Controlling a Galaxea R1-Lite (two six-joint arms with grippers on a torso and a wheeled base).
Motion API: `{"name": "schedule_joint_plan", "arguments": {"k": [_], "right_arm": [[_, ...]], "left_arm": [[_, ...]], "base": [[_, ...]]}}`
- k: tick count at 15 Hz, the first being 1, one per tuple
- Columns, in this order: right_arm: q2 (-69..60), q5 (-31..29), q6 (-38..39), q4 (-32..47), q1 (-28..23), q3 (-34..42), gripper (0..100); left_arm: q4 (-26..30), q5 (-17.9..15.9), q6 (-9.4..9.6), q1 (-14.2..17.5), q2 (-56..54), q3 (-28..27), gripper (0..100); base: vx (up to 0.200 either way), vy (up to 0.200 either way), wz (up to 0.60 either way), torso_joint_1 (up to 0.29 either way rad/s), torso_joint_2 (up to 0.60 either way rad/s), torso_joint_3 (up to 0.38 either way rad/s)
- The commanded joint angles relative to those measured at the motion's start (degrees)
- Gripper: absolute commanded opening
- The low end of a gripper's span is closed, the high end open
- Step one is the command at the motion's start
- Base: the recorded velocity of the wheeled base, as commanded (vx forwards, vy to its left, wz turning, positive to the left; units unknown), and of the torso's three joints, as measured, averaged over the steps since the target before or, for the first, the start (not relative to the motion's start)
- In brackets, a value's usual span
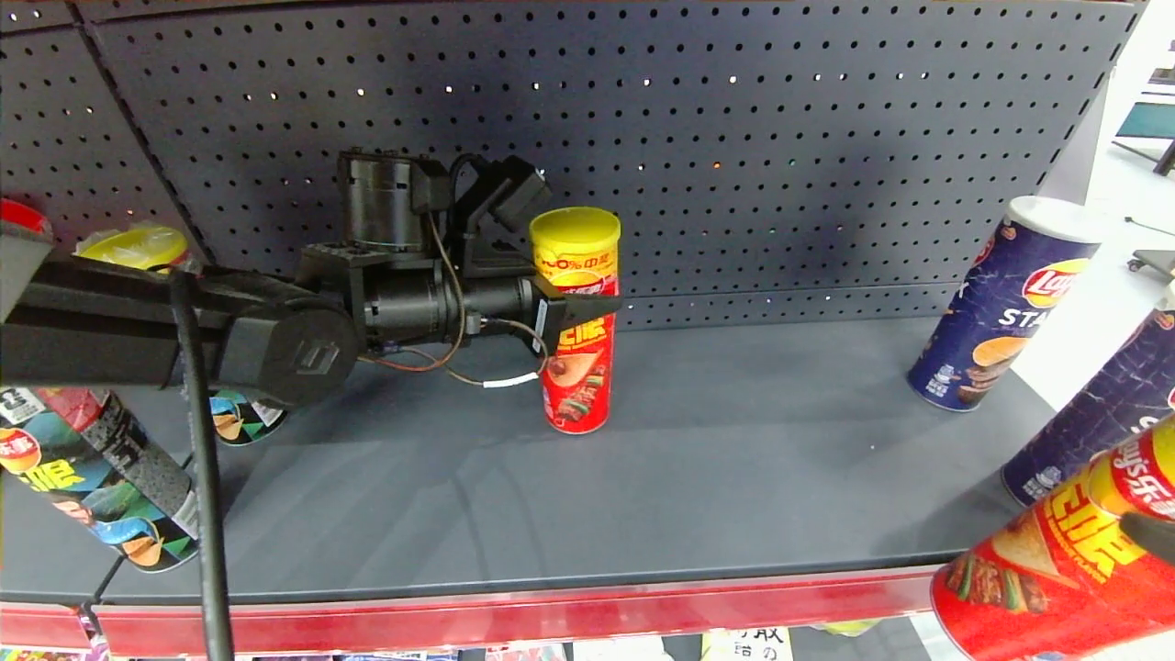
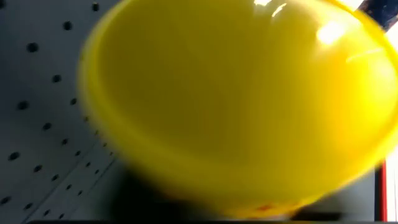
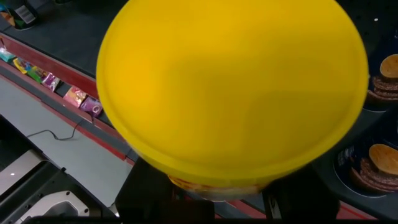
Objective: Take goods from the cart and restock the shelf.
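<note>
the left gripper (image 1: pixel 576 308) is clamped on a red chip canister (image 1: pixel 578 390) just below its yellow lid (image 1: pixel 576 228), one black finger lying across the front of the tube; the canister stands upright on the grey shelf (image 1: pixel 734 459), toward the back, near the pegboard wall (image 1: pixel 734 138) and well apart from the other tubes; in the left wrist view that yellow lid (image 2: pixel 242 99) sits close under the camera; the right gripper (image 1: pixel 1151 535) grasps a second red chip canister (image 1: pixel 1037 574), held at the right end of the shelf's red front rail (image 1: pixel 514 617), its yellow top (image 3: pixel 230 87) close to the right wrist camera; on the shelf's right end stands a blue chip canister (image 1: pixel 1005 303) with a white lid, and another blue canister (image 1: pixel 1088 427) is nearer the front edge; at the left end are a green-and-black canister (image 1: pixel 92 477) and, behind the arm, a yellow-lidded tube (image 1: pixel 138 246)
</note>
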Motion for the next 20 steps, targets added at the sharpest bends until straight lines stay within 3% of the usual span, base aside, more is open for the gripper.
{"name": "schedule_joint_plan", "arguments": {"k": [1, 4, 5, 8, 11, 13, 15, 20], "right_arm": [[0.0, 0.0, 0.0, 0.0, -0.1, 0.0, 0], [0.0, 0.0, 0.0, -0.1, 0.0, -0.1, 0], [-0.1, 0.0, 0.0, -0.1, -0.1, -0.1, 0], [-0.1, 0.0, 0.0, -0.1, -0.1, -0.1, 0], [0.3, 0.1, 0.0, -0.1, 0.0, -0.1, 0], [0.4, 0.2, 0.0, -0.1, 0.0, 0.0, 0], [0.5, 0.2, 0.0, -0.1, 0.0, 0.0, 0], [0.5, 0.1, 0.0, -0.1, -0.1, 0.0, 0]], "left_arm": [[0.0, 0.0, 0.01, -0.4, -0.4, 0.6, 0], [0.1, 0.1, -0.16, -2.1, -3.7, 4.7, 0], [-0.2, 0.7, -1.39, -4.0, -7.0, 9.2, 0], [-0.7, 2.0, -2.62, -6.3, -11.8, 15.6, 0], [-1.2, 1.9, -2.62, -7.0, -15.7, 21.2, 0], [-2.6, 2.0, -2.80, -7.6, -16.5, 22.6, 0], [-3.4, 2.1, -4.29, -9.0, -18.5, 25.1, 0], [-3.5, 2.2, -4.91, -10.2, -19.7, 27.1, 0]], "base": [[0.000, 0.000, 0.00, 0.000, 0.00, 0.000], [0.000, 0.000, 0.00, 0.000, 0.00, 0.000], [0.000, 0.000, 0.00, 0.000, 0.00, 0.000], [0.000, 0.000, 0.00, 0.000, 0.00, 0.000], [0.000, 0.000, 0.00, 0.000, 0.00, 0.000], [0.000, 0.000, 0.00, 0.000, 0.00, 0.000], [0.000, 0.000, 0.00, 0.000, 0.00, 0.000], [0.000, 0.000, 0.00, 0.000, 0.00, 0.000]]}}
